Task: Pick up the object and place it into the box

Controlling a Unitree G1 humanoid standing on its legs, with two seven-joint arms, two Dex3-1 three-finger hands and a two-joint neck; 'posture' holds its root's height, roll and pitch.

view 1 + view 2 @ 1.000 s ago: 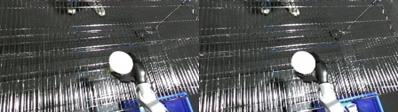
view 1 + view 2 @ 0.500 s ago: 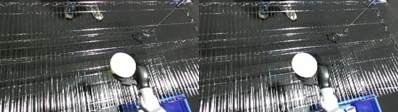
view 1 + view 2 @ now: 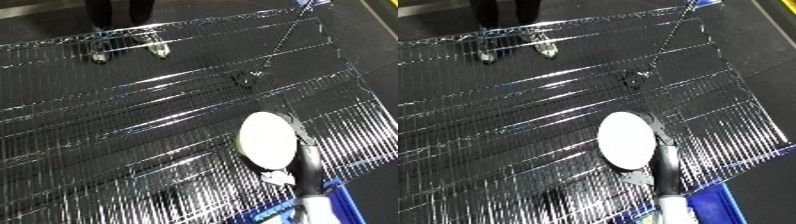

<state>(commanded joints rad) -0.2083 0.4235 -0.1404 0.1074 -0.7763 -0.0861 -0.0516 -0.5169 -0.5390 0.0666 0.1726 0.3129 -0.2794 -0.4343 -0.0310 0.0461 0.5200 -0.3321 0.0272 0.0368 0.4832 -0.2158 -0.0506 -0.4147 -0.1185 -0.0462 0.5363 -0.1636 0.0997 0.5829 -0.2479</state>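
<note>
A white oval object [image 3: 266, 139] is held up over the shiny wire mesh surface [image 3: 133, 125], at the lower right of both eye views. My right hand [image 3: 664, 165] is black and sits behind and under the object, with fingers [image 3: 297, 130] showing at its right edge and the thumb below it. The hand is shut on the object. The white forearm [image 3: 673, 210] comes up from the lower edge. A blue bin [image 3: 716, 204] shows only as a corner at the bottom right, just beside the forearm. My left hand shows in no view.
A small dark caster wheel shows through the mesh, with a thin post [image 3: 284, 37] running to the upper right. A person's shoes [image 3: 129, 49] stand at the far edge. The mesh ends at the right, with dark floor [image 3: 753, 45] beyond it.
The whole picture has tilted and shifted down, so the camera moved. My right hand still holds the white object, which sits a little lower and further right.
</note>
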